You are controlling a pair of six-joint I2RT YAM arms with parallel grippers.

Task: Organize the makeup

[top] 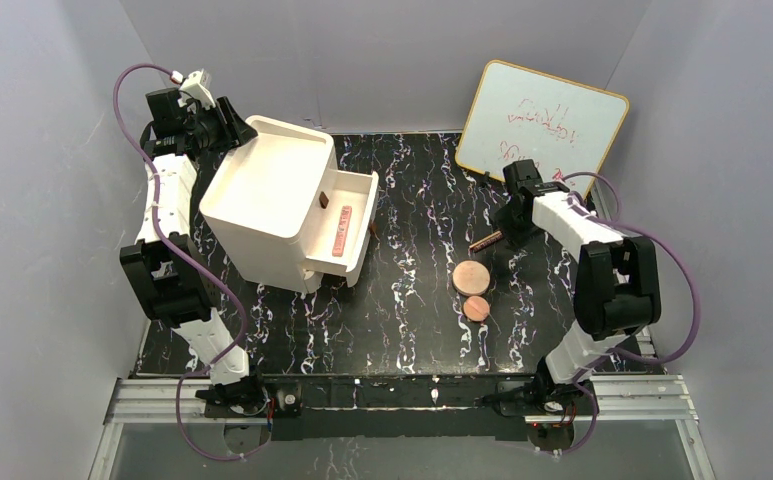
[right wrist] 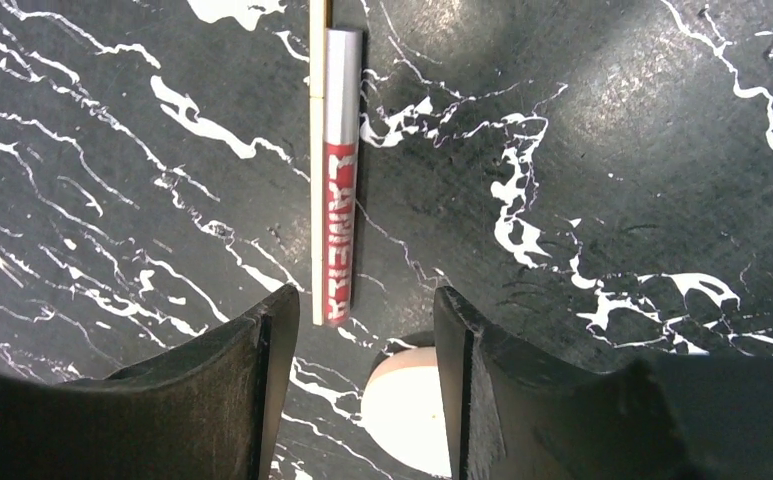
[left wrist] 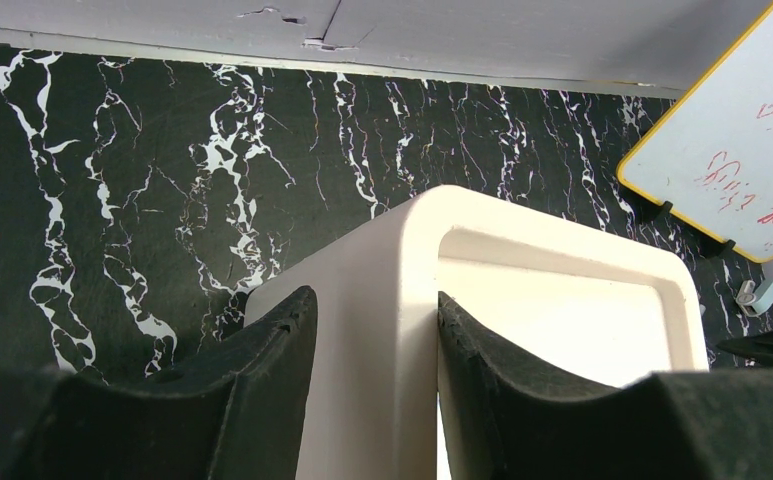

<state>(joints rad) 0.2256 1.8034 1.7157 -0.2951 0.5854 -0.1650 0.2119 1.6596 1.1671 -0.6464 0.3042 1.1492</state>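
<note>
The white drawer organizer (top: 267, 195) stands tilted at the left, and its open drawer (top: 359, 205) holds a pink makeup stick (top: 343, 231). My left gripper (top: 230, 125) is shut on the organizer's back corner wall (left wrist: 402, 330), one finger outside and one inside. A slim red stick with a silver cap (right wrist: 340, 200) lies on the table (top: 486, 241). My right gripper (right wrist: 364, 292) hovers open just behind it, holding nothing. Two copper-pink discs lie nearby, the larger (top: 471, 277) and the smaller (top: 476, 308). One disc (right wrist: 412, 415) shows pale beneath my right fingers.
A whiteboard with a yellow rim (top: 542, 125) leans at the back right. A small light-blue cylinder (left wrist: 762, 296) sits by its foot. Brown knobs (top: 323, 201) mark the drawer fronts. The black marbled table (top: 402, 300) is walled by grey panels.
</note>
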